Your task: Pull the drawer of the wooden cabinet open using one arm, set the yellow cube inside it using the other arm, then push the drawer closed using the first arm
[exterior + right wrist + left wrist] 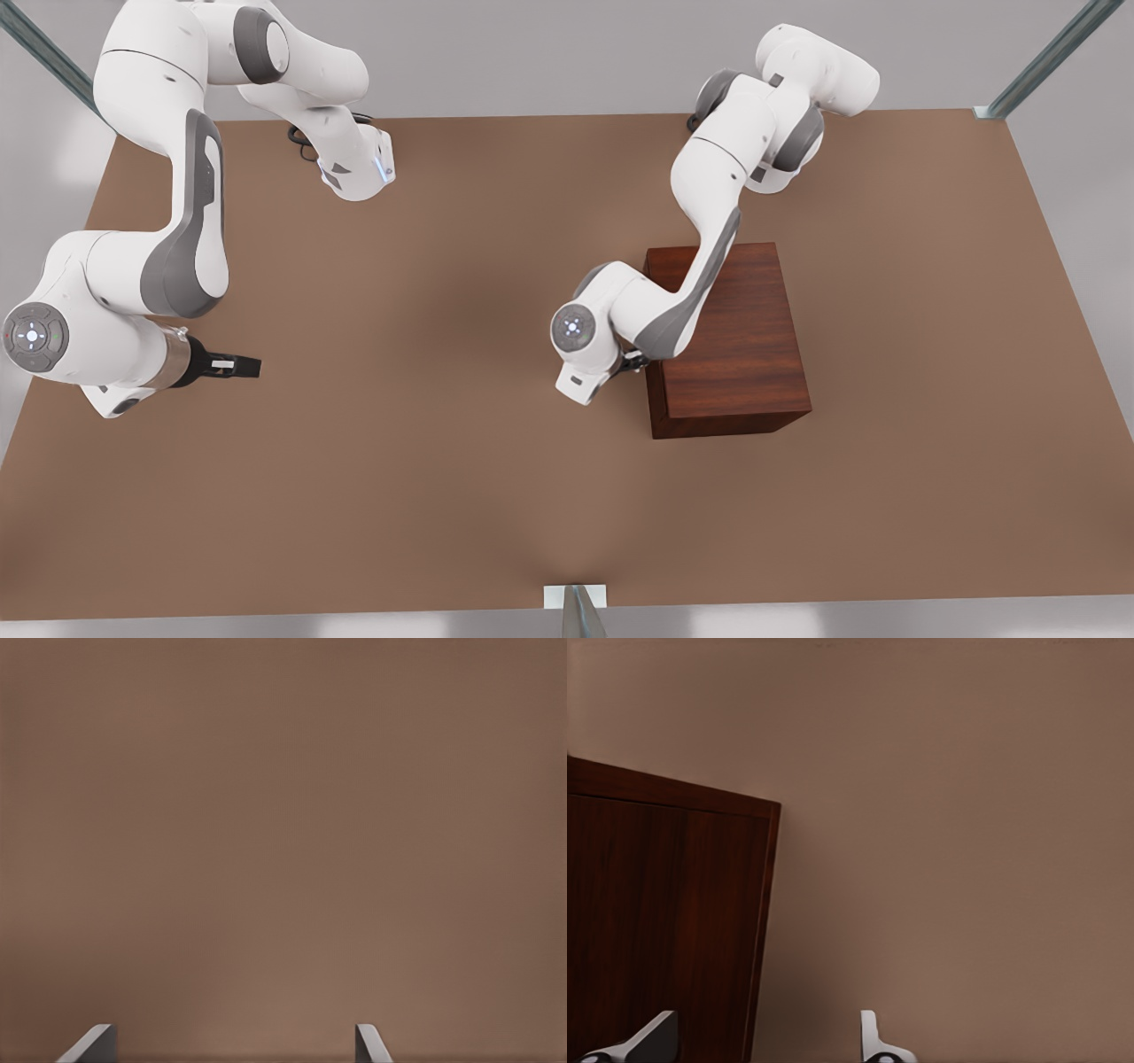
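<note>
The left gripper (631,361) hung low against the side of the wooden cabinet (735,337) that faces the front view's left, tucked under its own wrist. In the left wrist view its fingertips (656,1038) stood well apart with nothing between them — one in front of the dark wood (664,921), the other over bare table (966,859). The cabinet's corner edge ran down the middle of the gap between the fingers. From the front view the cabinet showed a plain flat top and streaky grain; whether the drawer sat in the face next to the gripper could not be told.

The right gripper (250,365) waited well apart from the cabinet, over the table (443,461) at the front view's left, pointing sideways toward the cabinet. In the right wrist view its fingertips (89,1045) were spread wide and empty — plain brown tabletop (283,833) lay ahead of them.

Metal frame posts (1045,62) stood at the table's corners, beyond both arms.
</note>
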Controlling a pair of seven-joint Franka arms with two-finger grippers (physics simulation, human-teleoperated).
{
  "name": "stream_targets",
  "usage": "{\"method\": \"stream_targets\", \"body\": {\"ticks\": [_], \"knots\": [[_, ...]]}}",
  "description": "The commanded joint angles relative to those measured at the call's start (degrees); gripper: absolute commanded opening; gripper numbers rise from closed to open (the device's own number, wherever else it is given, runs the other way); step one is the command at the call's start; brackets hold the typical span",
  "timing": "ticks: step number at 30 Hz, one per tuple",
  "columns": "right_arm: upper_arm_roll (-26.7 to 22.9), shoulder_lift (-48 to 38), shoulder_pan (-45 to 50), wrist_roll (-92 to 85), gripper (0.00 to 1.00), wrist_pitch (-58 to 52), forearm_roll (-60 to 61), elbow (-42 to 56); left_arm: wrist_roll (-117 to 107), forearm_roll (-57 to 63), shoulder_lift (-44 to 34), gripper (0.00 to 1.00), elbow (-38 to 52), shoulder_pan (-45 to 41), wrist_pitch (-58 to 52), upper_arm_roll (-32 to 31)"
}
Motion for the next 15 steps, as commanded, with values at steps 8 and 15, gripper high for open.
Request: {"method": "stream_targets", "body": {"ticks": [8, 15], "knots": [[0.0, -0.1, -0.1, -0.5, 1.0, 0.0, 0.0, 0.0, 5.5, -6.0, -9.2, 1.0, 0.9, 3.1, -4.1, 0.3], [0.0, -0.1, -0.2, -0.4, 1.0, -0.1, 0.5, -0.3, 47.7, -15.8, -42.3, 1.0, -33.5, 34.9, 4.2, 0.5]]}}
